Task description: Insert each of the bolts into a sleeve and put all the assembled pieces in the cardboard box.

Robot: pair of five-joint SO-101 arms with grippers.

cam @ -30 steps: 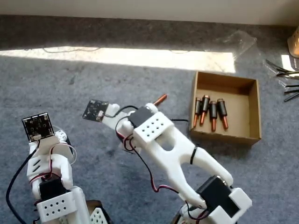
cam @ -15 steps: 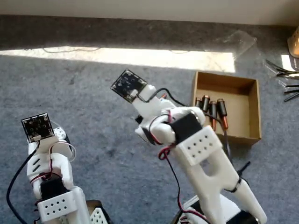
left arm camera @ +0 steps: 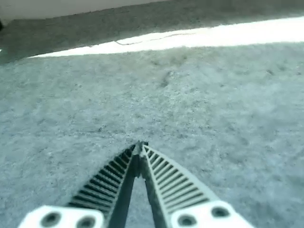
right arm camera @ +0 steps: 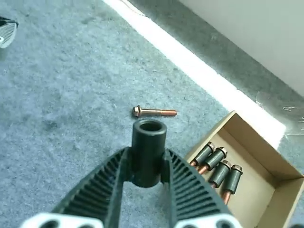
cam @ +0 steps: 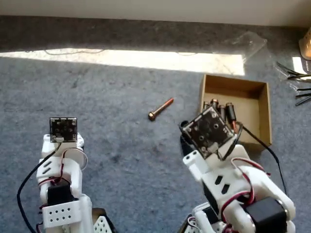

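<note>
Risks, as judged: the sleeve (right arm camera: pixel 149 147) is clamped upright between the tips of the right gripper (right arm camera: pixel 146 154), bore open upward; being round and gripped near its base, it could be tilted or pushed down through the ribbed fingers (right arm camera: pixel 187 187) if a bolt were pressed in off-axis. The 1 loose bolt (right arm camera: pixel 154 112) lies flat on the grey carpet (right arm camera: pixel 71 95); it could be rolled away or pressed into the pile by a poor pinch, and a grasp near the tip would leave little shank to feed into the bore. The left gripper (left arm camera: pixel 139 148) is seen with fingers together and nothing between them; it would have to be opened before any pickup.

Positions: the bolt is noted just beyond the held sleeve, apart from it, head end turned away from the cardboard box (right arm camera: pixel 266 161); the box sits farther off beside the bolt, with 4 assembled pieces (right arm camera: pixel 217 167) laid side by side in it; the left gripper is placed over bare carpet, well apart from the bolt.
</note>
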